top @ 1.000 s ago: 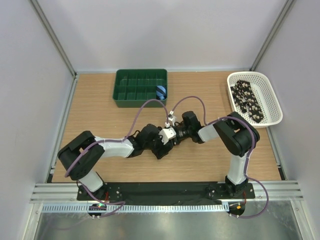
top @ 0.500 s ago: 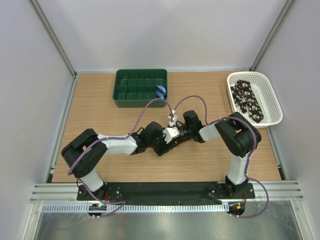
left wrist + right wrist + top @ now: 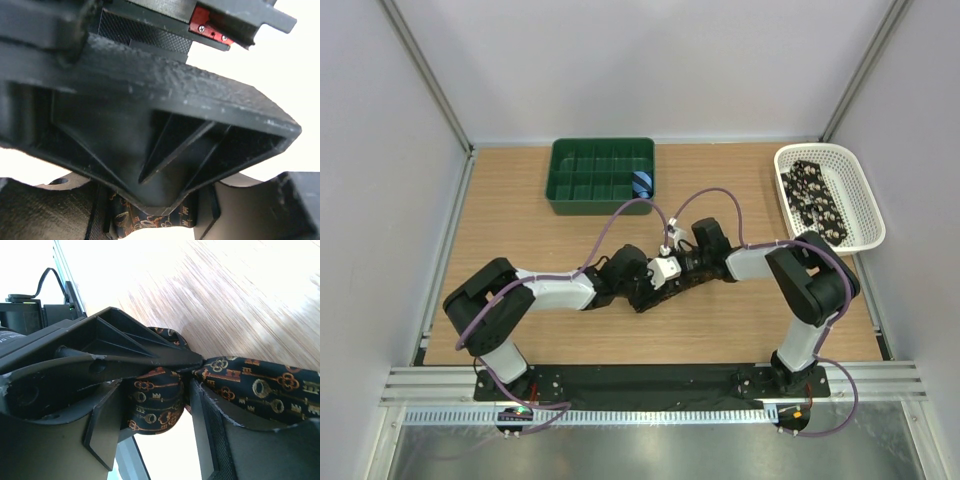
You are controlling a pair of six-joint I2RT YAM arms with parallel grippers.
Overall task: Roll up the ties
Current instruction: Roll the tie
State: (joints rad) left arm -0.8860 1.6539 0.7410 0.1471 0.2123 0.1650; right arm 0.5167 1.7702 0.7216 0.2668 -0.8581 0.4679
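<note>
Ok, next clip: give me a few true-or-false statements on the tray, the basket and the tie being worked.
1. The blue roll sits in the green tray. True.
2. The basket is empty. False: it holds dark ties with pale spots.
3. A tie lies between the fingers of the right gripper. True.
4. That tie is plain black. False: it is dark with a tan-orange key pattern.
5. The basket stands on the left side. False: it is on the right side.
</note>
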